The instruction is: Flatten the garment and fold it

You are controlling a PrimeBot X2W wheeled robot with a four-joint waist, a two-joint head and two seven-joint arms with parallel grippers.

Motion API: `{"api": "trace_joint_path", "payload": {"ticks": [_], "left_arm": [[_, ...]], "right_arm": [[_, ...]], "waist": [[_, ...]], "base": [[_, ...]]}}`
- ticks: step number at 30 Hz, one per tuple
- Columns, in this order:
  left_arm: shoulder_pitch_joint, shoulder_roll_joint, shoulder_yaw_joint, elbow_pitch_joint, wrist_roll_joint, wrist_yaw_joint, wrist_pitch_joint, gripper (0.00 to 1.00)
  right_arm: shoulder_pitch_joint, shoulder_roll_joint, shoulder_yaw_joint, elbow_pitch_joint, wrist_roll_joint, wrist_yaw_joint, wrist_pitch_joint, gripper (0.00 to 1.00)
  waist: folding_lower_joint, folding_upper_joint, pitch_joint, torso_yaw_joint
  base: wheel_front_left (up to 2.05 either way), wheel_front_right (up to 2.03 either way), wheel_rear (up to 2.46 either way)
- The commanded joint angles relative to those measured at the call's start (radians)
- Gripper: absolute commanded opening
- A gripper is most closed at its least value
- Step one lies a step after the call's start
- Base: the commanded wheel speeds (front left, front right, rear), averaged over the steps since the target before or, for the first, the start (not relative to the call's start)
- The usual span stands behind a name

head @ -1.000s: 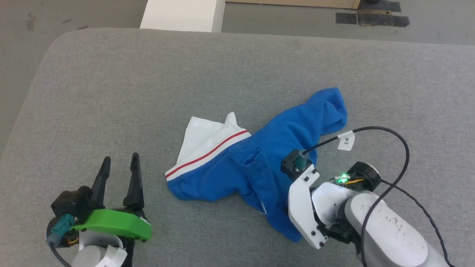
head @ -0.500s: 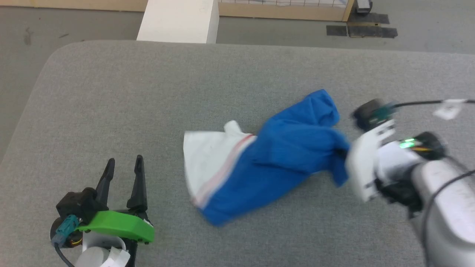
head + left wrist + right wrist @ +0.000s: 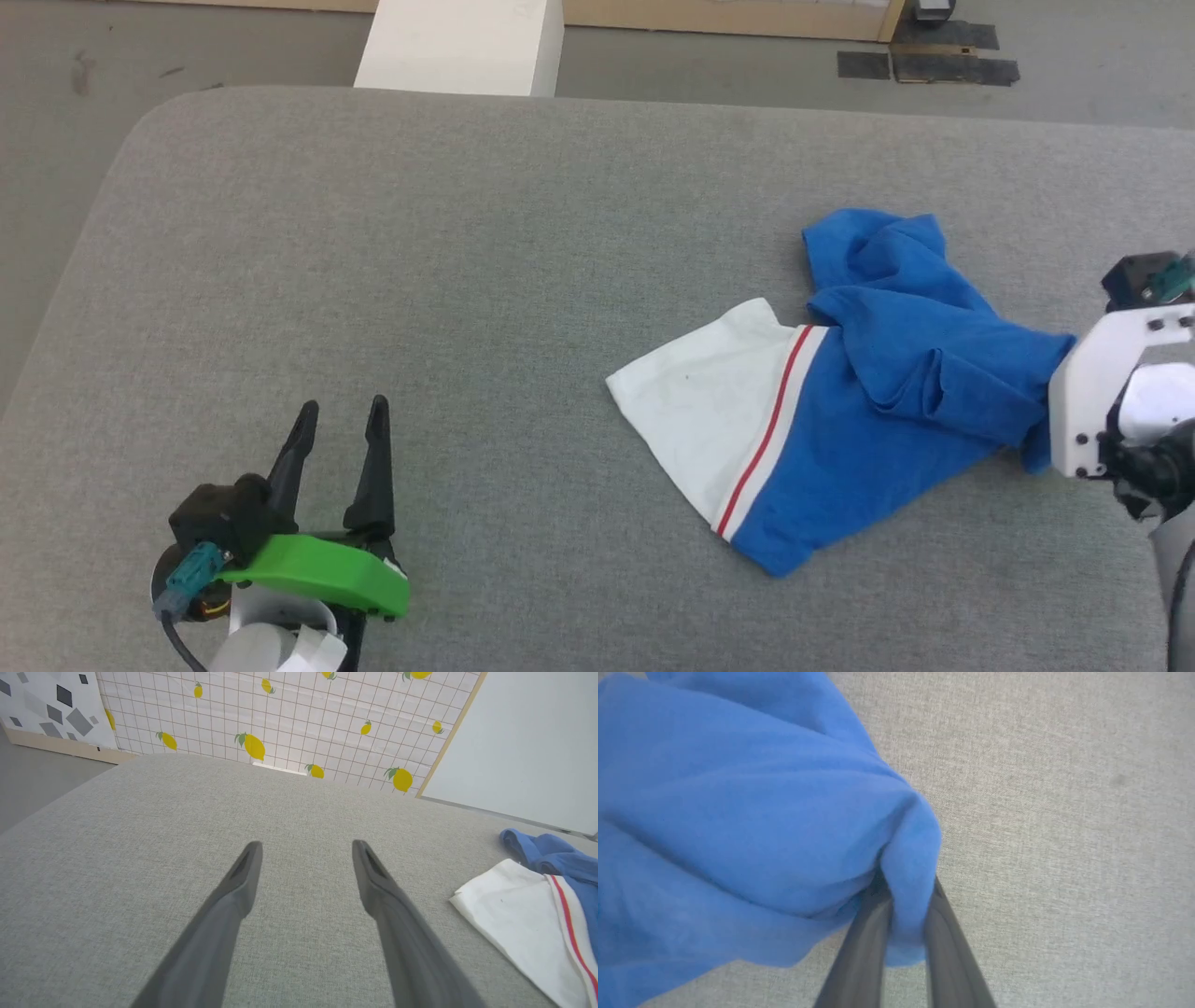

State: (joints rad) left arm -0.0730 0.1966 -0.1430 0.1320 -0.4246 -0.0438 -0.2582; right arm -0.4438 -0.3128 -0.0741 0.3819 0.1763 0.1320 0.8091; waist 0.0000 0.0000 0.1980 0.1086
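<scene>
Dragged toward three o'clock, the garment (image 3: 840, 439) is clenched in my right gripper (image 3: 906, 891); my left gripper (image 3: 343, 403) gapes at seven o'clock.

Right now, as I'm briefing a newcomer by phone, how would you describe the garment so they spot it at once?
On the grey padded table, look to the robot's right side. The garment lies crumpled there, one fold pinched in the right pincer. Its bright blue body and white, red-striped panel stand out from the plain grey surface.
</scene>
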Motion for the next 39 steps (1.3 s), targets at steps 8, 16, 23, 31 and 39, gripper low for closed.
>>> {"api": "trace_joint_path", "payload": {"ticks": [8, 16, 23, 31, 39], "left_arm": [[-0.010, -0.001, -0.001, 0.019, 0.010, -0.017, -0.004, 1.00], [0.019, 0.005, 0.005, 0.026, 0.004, -0.014, -0.003, 1.00], [0.043, 0.004, -0.001, 0.020, -0.002, -0.008, 0.000, 1.00], [0.048, 0.001, -0.016, 0.015, -0.007, -0.007, 0.009, 1.00], [-0.078, -0.008, -0.064, 0.041, -0.011, -0.015, 0.117, 1.00]], "right_arm": [[0.029, 0.056, -0.025, -0.017, -0.003, -0.001, -0.146, 1.00], [0.103, 0.101, -0.090, -0.196, 0.051, -0.001, -0.440, 1.00], [0.257, 0.186, -0.165, -0.289, 0.034, -0.001, -0.697, 1.00], [0.394, 0.248, -0.209, -0.275, 0.039, -0.001, -0.783, 1.00], [0.384, 0.260, -0.223, -0.283, 0.036, -0.001, -0.785, 1.00]], "waist": [[0.0000, 0.0000, -0.024, -0.009], [0.0000, 0.0000, -0.087, -0.043], [0.0000, 0.0000, -0.120, -0.065], [0.0000, 0.0000, -0.128, -0.090], [0.0000, 0.0000, -0.090, -0.111]], "base": [[0.00, 0.00, 0.00], [0.00, 0.00, 0.00], [0.00, 0.00, 0.00], [0.00, 0.00, 0.00], [0.00, 0.00, 0.00]]}}
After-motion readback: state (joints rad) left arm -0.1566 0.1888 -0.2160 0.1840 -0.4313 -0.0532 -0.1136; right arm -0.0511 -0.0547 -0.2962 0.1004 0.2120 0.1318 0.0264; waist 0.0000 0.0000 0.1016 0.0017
